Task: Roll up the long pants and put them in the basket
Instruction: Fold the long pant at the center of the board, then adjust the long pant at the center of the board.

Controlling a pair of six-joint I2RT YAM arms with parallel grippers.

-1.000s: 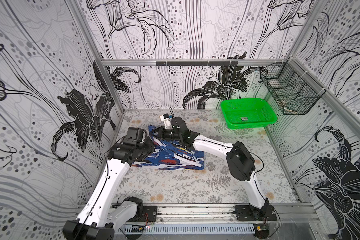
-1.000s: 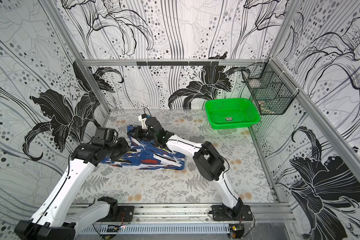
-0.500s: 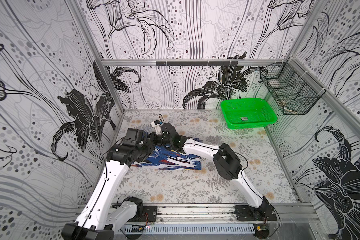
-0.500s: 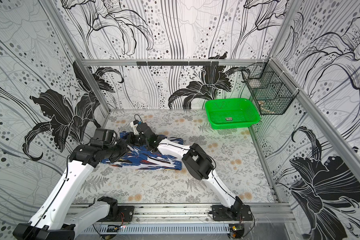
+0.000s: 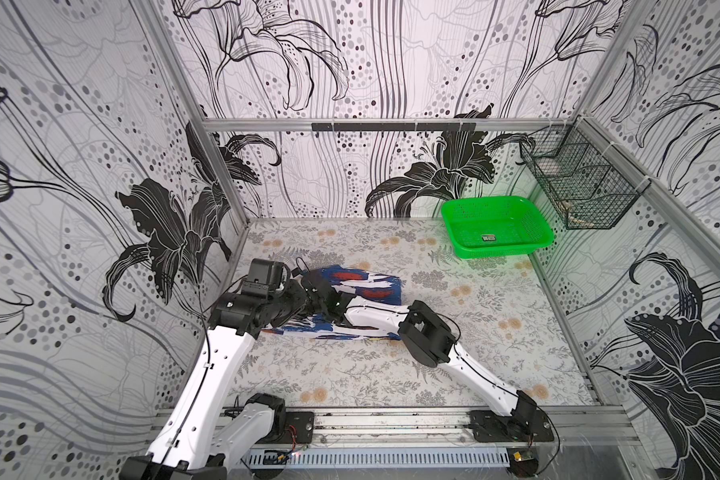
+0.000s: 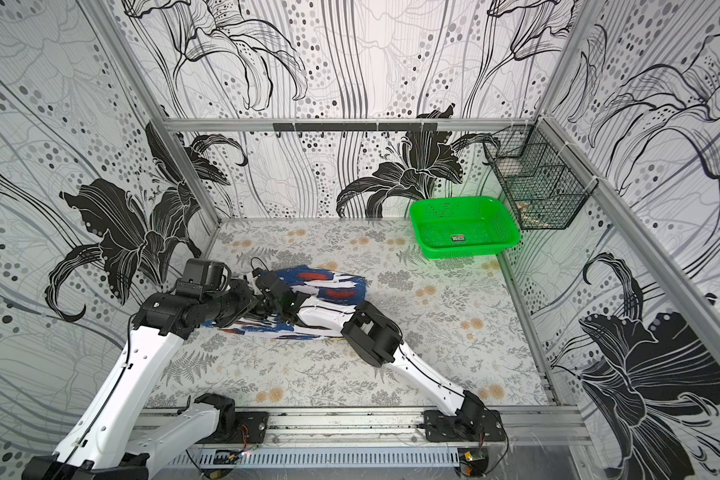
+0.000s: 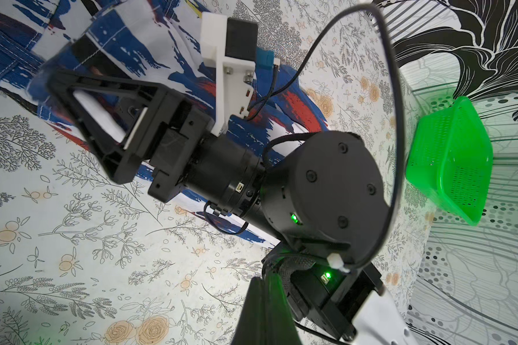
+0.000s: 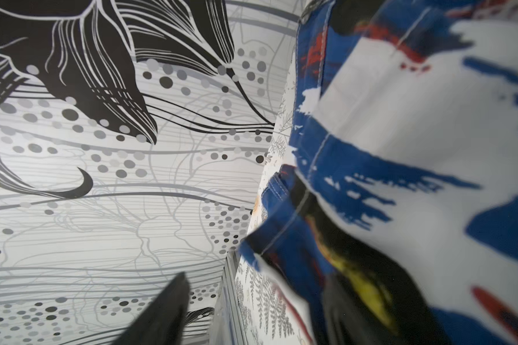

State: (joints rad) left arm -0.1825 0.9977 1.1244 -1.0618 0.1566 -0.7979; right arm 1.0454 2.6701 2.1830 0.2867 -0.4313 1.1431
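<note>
The long pants (image 5: 366, 286) (image 6: 333, 286) lie bunched in folds on the table's left half, blue, white and black with red patches. My right gripper (image 5: 308, 279) (image 6: 267, 282) is at their left end. In the right wrist view its jaws stand wide apart (image 8: 251, 313), open, and loose fabric of the pants (image 8: 416, 149) lies behind one finger. My left gripper (image 5: 297, 309) (image 6: 255, 306) is right beside it at the same end, higher up than the right wrist. Its fingertips (image 7: 262, 310) are pressed together, shut on nothing.
A green basket (image 5: 495, 226) (image 6: 462, 226) (image 7: 452, 158) stands at the back right. A black wire basket (image 5: 578, 191) hangs on the right wall. The left wall and its metal post (image 8: 228, 298) are close to both grippers.
The right gripper has opened and let go of the pants. The right gripper and the fabric's left end have shifted leftward, and the pants are bunched narrower than before.
</note>
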